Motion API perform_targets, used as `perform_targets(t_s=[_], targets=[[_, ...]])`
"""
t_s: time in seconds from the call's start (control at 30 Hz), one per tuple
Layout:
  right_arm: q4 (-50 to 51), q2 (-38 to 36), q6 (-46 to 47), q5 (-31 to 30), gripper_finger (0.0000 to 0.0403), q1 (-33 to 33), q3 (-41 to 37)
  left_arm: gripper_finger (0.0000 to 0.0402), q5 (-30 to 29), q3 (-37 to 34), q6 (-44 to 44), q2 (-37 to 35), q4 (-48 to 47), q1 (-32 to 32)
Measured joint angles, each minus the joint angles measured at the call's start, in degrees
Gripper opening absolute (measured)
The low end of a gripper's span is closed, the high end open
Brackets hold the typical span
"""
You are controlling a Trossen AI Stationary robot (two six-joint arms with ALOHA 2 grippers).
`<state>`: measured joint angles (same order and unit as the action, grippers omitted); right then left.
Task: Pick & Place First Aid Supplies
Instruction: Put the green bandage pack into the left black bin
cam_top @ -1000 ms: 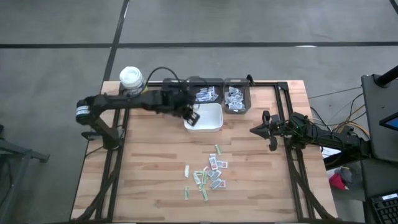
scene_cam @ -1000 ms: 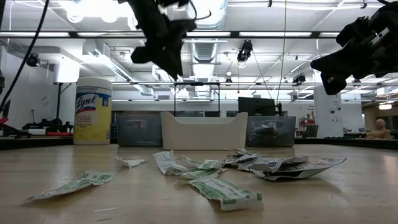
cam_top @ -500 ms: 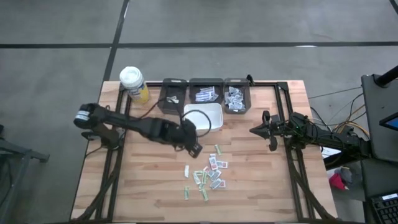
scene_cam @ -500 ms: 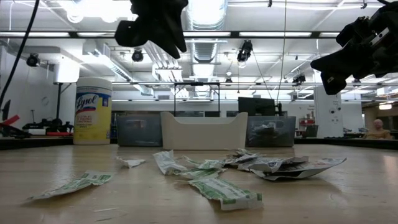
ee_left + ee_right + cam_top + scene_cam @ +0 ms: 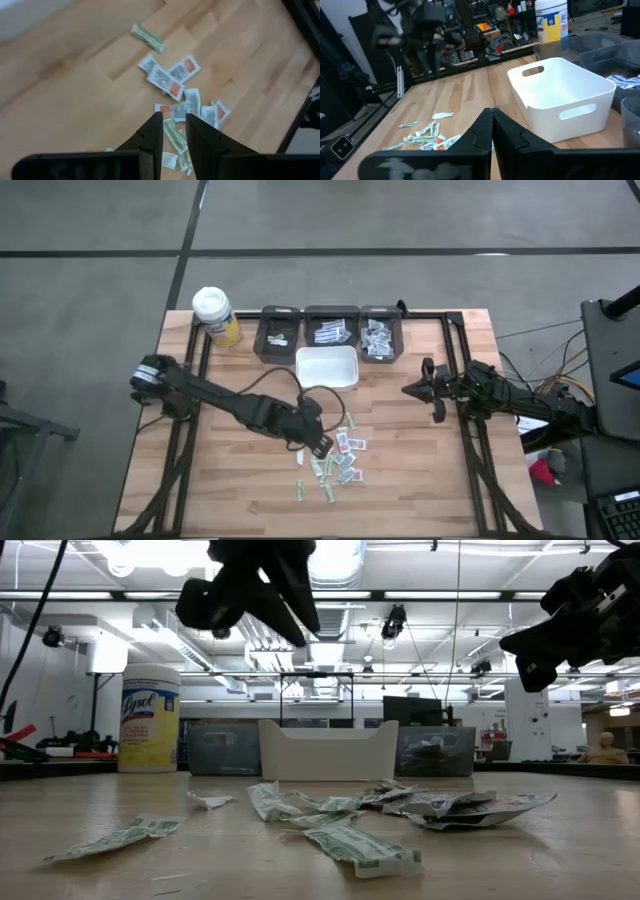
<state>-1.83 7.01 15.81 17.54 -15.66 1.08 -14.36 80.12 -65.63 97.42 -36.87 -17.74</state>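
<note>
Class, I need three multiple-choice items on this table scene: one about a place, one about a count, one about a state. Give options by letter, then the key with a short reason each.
1. Where is the left gripper?
A. Over the white bin
B. Above the loose packets
C. Beside the yellow bottle

2. How many dark trays stand in the row behind the white bin?
A. Two
B. Three
C. Five

3. What state is the right gripper in?
A. Shut, holding nothing
B. Wide open
C. Shut on a packet

Key:
1 B: the high view shows it at the edge of the loose packets, and the left wrist view looks down on them between its parted, empty fingers.
2 B: three trays sit side by side along the table's far edge.
3 A: its fingertips meet in the right wrist view with nothing between them.
</note>
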Motion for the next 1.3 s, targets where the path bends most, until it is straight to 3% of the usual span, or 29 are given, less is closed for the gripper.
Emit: perform_targets(t_s=[0.17, 0.5, 0.9, 1.3], targets=[[0.0, 0.1, 0.0, 0.0, 0.0008, 0.0, 0.0, 0.0076, 0.9, 0.0, -1.3, 4.8, 1.3, -1.6], [0.0, 0.3, -0.8, 0.0, 0.0008, 0.0, 0.0, 0.0076, 9.2, -0.3, -5.3, 11.8, 1.3, -2.8], [0.0, 0.3, -0.9, 0.0, 0.0008, 0.0, 0.0, 0.0077, 9.4, -0.7, -15.4, 12.1, -5.5, -3.1], [0.0, 0.3, -1.5, -0.1, 0.0008, 0.0, 0.0, 0.0077, 9.4, -0.8, -19.8, 13.4, -7.6, -3.1]])
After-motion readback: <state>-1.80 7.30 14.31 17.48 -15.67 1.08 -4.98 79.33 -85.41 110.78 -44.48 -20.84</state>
